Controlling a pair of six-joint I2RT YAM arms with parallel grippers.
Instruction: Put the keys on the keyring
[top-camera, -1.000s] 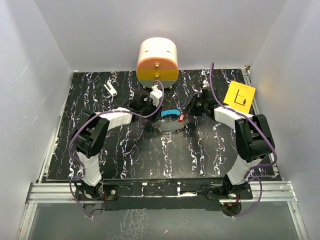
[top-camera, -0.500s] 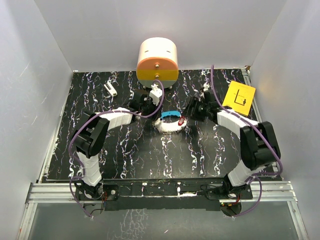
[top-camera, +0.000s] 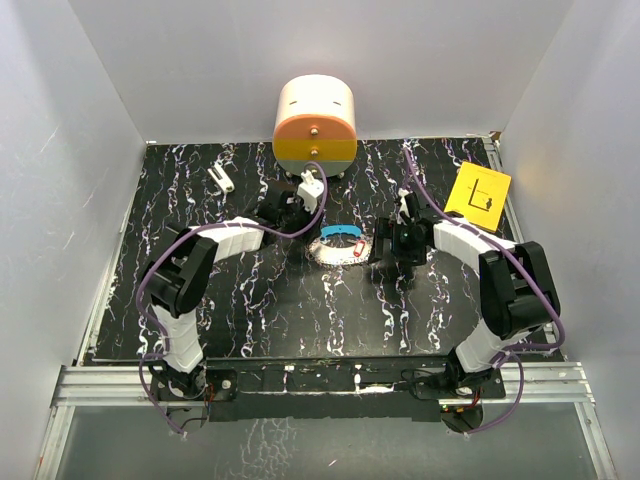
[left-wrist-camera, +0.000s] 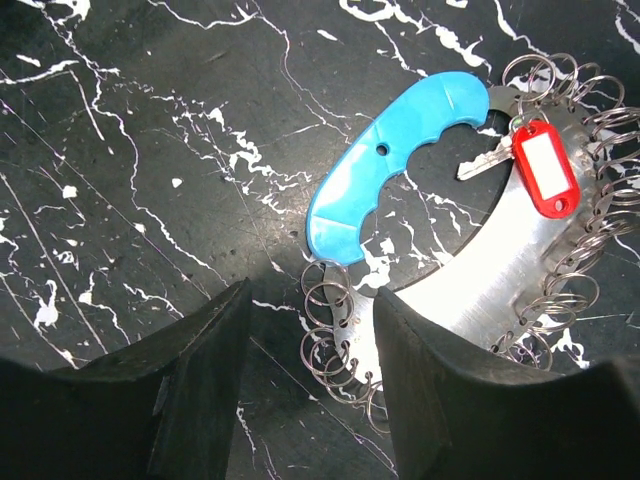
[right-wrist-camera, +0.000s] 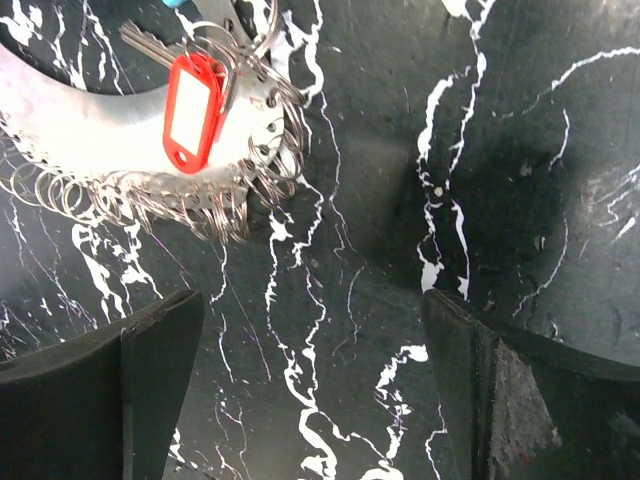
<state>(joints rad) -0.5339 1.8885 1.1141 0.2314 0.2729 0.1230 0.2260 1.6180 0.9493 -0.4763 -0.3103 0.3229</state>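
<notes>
The keyring (top-camera: 338, 252) is a metal crescent with a bright-blue grip (left-wrist-camera: 385, 160) and many wire rings along its edge, lying flat on the black marbled table (top-camera: 250, 300). One key (left-wrist-camera: 483, 161) with a red tag (left-wrist-camera: 545, 168) hangs on a ring near the grip; the same red tag (right-wrist-camera: 190, 110) shows in the right wrist view. My left gripper (left-wrist-camera: 310, 400) hovers open over the crescent's lower rings, its right finger in front of the plate. My right gripper (right-wrist-camera: 310, 390) is wide open over bare table just right of the keyring, holding nothing.
An orange-and-white drum (top-camera: 315, 122) stands at the back centre. A yellow card (top-camera: 479, 187) lies at the back right and a small white clip (top-camera: 222, 178) at the back left. White walls close in three sides.
My right gripper has gone from shut to wide open and drawn back toward the near side. The keyring has settled flat on the table with the red-tagged key on it. The left gripper has stayed put.
</notes>
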